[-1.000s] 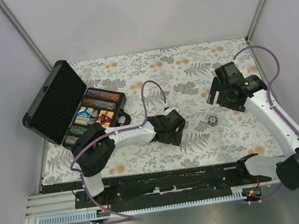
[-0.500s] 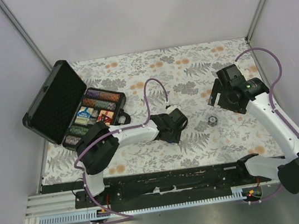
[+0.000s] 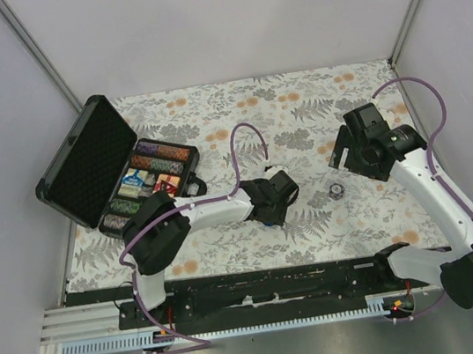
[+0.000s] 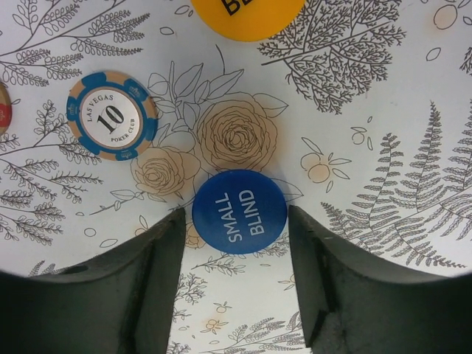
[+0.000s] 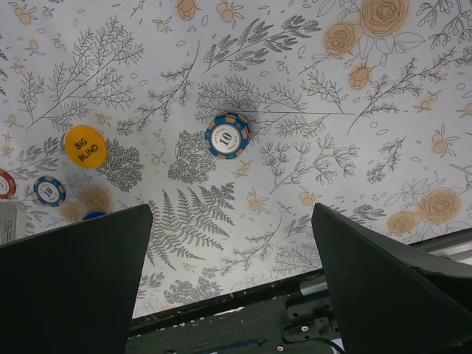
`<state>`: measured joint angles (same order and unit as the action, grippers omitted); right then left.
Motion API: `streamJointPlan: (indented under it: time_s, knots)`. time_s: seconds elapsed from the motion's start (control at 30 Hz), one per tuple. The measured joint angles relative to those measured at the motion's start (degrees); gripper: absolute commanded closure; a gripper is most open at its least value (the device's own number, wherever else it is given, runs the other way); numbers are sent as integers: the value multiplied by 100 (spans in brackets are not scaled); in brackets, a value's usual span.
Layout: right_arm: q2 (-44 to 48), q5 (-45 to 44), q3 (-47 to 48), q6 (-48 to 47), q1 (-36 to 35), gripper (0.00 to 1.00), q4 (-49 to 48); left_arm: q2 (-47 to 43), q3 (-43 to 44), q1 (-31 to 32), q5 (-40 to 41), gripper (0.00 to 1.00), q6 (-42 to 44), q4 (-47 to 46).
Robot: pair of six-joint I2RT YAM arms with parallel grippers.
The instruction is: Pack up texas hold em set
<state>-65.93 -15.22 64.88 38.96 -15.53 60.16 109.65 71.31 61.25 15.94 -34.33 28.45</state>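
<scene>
The blue button (image 4: pixel 239 212), marked SMALL BLIND, is laid flat on the flowered desk (image 3: pixel 296 97), near its middle and somewhat toward the near edge. It is flanked by the left claw (image 4: pixel 236 216), whose fingers (image 4: pixel 140 280) are held apart, one on each side and just beside the rim; whether the rim is touched cannot be told. A striped chip (image 4: pixel 112 115), blue and tan and marked 10, is seen near the button. An orange button (image 5: pixel 85 146) marked BIG BLIND is placed a little beyond it, and a red chip (image 5: pixel 4 184) is only glimpsed at the border of both wrist views. A small stack of chips of the same blue kind is set well apart from these, toward the right edge. The right claw (image 5: pixel 232 214) is held above the desk near that stack, with its fingers (image 5: pixel 391 273) spread wide. The case (image 3: pixel 83 160) is stood open at the left edge, toward the far left corner, its lid tilted back outward. Rows of chips (image 3: pixel 160 155) and a red card box (image 3: pixel 165 184) are held in its tray.
</scene>
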Motion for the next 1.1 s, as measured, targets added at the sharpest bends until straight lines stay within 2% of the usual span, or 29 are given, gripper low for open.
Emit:
streamJointPlan:
  time_s: [0.2,0.73,1.1]
  knots:
    - [0,35,-37,-2,2,2,-17,4,0,-4,0,48,13,-9]
    - [33,68,-39,-2,2,2,-24,83,426,-85,0,48,-61,623]
    - [33,103,-42,-2,9,2,-35,-101,435,-734,98,45,-59,896]
